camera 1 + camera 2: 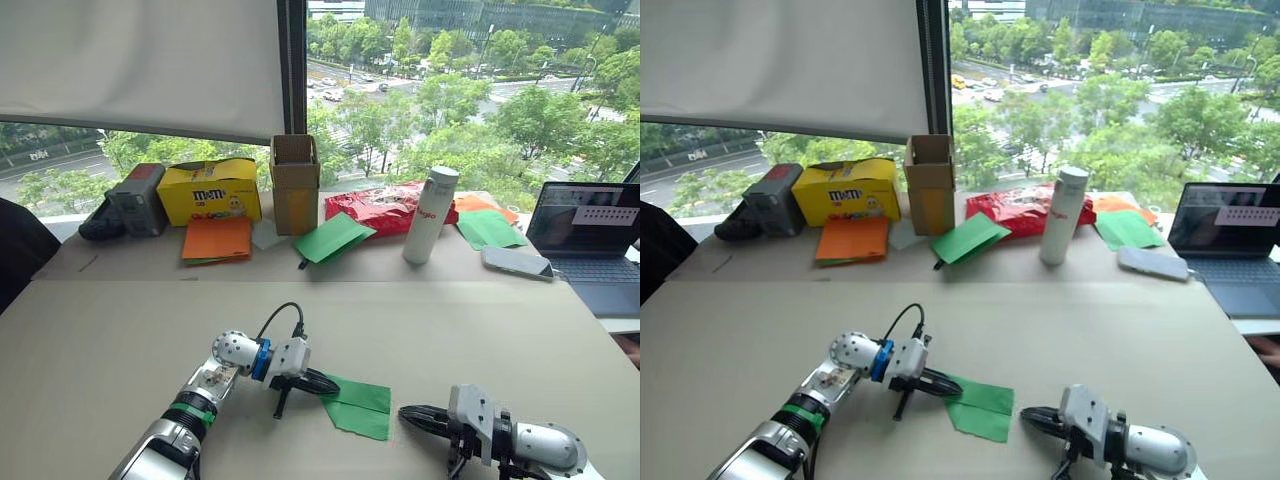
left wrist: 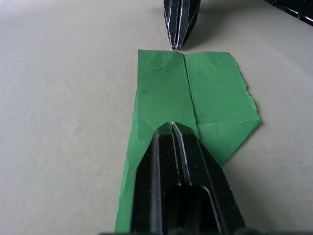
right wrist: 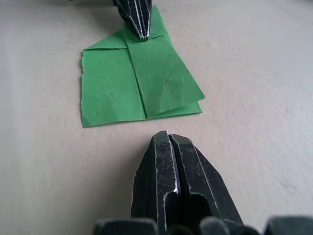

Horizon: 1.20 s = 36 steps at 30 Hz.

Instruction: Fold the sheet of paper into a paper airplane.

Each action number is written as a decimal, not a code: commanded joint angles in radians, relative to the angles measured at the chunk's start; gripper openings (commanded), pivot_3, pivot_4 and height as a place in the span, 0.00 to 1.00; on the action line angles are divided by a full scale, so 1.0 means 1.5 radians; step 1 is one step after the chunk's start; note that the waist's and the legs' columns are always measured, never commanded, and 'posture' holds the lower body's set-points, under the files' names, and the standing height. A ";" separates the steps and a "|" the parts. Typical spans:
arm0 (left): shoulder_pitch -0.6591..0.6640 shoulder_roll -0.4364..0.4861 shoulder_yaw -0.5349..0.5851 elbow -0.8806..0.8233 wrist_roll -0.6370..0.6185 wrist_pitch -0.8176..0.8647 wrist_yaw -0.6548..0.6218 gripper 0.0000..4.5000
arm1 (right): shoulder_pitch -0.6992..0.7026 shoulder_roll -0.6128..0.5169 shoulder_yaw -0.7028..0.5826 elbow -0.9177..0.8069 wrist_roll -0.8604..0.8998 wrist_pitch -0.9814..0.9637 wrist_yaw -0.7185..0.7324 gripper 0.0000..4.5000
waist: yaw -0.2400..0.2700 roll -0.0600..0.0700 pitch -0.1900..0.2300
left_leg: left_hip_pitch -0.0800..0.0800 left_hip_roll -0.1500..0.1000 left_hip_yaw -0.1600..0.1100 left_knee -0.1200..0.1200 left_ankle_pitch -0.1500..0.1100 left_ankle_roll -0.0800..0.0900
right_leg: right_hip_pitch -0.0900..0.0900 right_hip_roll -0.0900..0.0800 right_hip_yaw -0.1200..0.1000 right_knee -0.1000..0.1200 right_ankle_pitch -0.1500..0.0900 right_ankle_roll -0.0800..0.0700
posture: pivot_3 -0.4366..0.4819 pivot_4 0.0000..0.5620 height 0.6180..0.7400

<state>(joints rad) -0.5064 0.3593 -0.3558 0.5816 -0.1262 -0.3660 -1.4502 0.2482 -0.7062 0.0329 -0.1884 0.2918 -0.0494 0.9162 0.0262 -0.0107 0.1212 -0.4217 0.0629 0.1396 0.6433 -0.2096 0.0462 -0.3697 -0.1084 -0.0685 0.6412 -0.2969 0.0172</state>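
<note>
On the table, one partly folded sheet of paper lies between two closed end effectors, left [image 1: 331, 384] and right [image 1: 405, 412].

sheet of paper [image 2: 205, 93]: the left gripper [image 2: 172, 128] lies on top of its near end, so that part is hidden. The bottom edge of the left wrist view cuts the green strip off.
left gripper: its fingers are pressed together, and you cannot tell if any paper is pinched between them.
laptop [image 1: 590, 235]: at 3 o'clock on the table, cut off by the picture's edge. The marks on its screen are too small to read.
dark shape [image 1: 18, 250]: at 9 o'clock, cut off by the edge, so what it is stays unclear.
white bottle [image 1: 430, 214]: its red writing is too small to read.
</note>
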 commanded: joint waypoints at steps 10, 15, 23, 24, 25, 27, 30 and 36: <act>0.050 0.024 0.017 -0.058 -0.005 0.096 0.019 0.00 | -0.147 0.044 0.067 -0.131 0.041 0.237 -0.049 0.00 | -0.007 0.000 0.002 | -0.002 0.000 0.000 0.000 0.002 0.005 | -0.002 0.001 -0.001 0.000 0.004 -0.001 | 0.48 0.27 0.99; 0.082 0.047 0.015 -0.129 -0.013 0.136 0.021 0.00 | -0.155 0.094 0.167 -0.076 -0.046 0.238 -0.079 0.00 | -0.014 0.000 0.002 | -0.005 0.001 0.000 -0.001 0.001 0.006 | -0.006 0.002 0.000 0.000 0.003 -0.001 | 0.48 0.27 0.99; 0.131 0.092 0.036 -0.158 -0.021 0.133 0.028 0.00 | -0.162 0.089 0.197 -0.018 -0.089 0.258 -0.082 0.00 | -0.022 -0.002 0.001 | -0.005 0.003 0.001 -0.001 0.002 0.006 | -0.007 0.006 0.001 0.002 0.004 -0.002 | 0.48 0.27 0.99; 0.133 0.099 0.041 -0.156 -0.020 0.125 0.030 0.00 | -0.165 0.089 0.198 -0.015 -0.088 0.258 -0.081 0.00 | -0.023 -0.002 0.001 | -0.005 0.003 0.001 -0.001 0.002 0.006 | -0.007 0.006 0.001 0.002 0.003 -0.002 | 0.48 0.27 0.99; 0.135 0.109 0.042 -0.150 -0.013 0.113 0.030 0.00 | -0.167 0.089 0.198 -0.012 -0.088 0.258 -0.081 0.00 | -0.023 -0.002 0.001 | -0.004 0.003 0.001 -0.001 0.002 0.006 | -0.007 0.006 0.001 0.002 0.003 -0.003 | 0.48 0.27 0.99; 0.135 0.120 0.047 -0.142 -0.009 0.102 0.036 0.00 | -0.172 0.089 0.198 -0.008 -0.087 0.257 -0.079 0.00 | -0.024 -0.002 0.001 | -0.004 0.004 0.001 -0.001 0.002 0.005 | -0.007 0.006 0.001 0.002 0.003 -0.003 | 0.48 0.27 0.99; 0.137 0.132 0.070 -0.164 -0.043 0.144 0.040 0.00 | -0.177 0.089 0.193 -0.009 -0.077 0.258 -0.072 0.00 | -0.024 -0.002 0.001 | -0.004 0.004 0.001 -0.001 0.002 0.005 | -0.007 0.004 0.001 0.002 0.004 -0.004 | 0.48 0.27 0.99; 0.118 0.167 0.173 -0.299 -0.226 0.444 0.065 0.00 | -0.222 0.082 0.102 -0.103 0.013 0.332 -0.077 0.00 | -0.023 -0.004 0.007 | -0.008 0.003 0.001 -0.001 0.003 0.003 | -0.012 0.002 0.001 0.004 0.004 -0.003 | 0.48 0.27 0.99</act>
<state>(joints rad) -0.3102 0.6013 -0.1370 0.1982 -0.3950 0.2190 -1.3591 -0.0687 -0.5779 0.2432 -0.2954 0.2629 0.3969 0.8158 -0.0078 -0.0167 0.1320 -0.4344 0.0664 0.1407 0.6425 -0.2043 0.0508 -0.3877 -0.1036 -0.0681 0.6477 -0.2909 0.0130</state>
